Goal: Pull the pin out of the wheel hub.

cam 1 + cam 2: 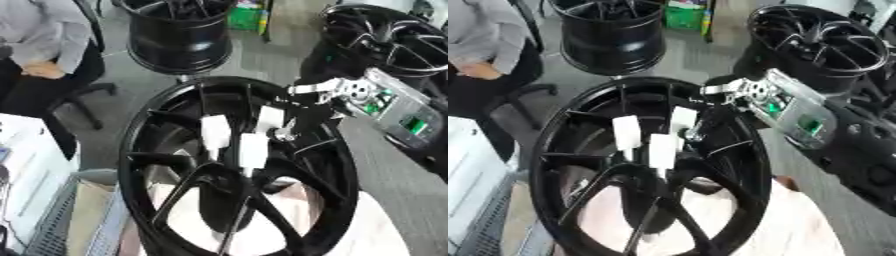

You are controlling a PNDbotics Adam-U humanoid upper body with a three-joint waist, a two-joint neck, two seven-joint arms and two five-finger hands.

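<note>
You're reaching w/ your right hand (289,127) into the centre of the wheel hub (149,150), fingers (269,119) at what's prob the pin (282,134) by the spokes, a white block-headed bit, likely slick, so be gripping its exposed end.

Fills the lower centre of the frame: black wheel hub (579,170), spokes toward the camera. Reaches in from the upper right: right hand (710,117), silver and black fingers down at the wheel, near a white pin (694,131).
</note>
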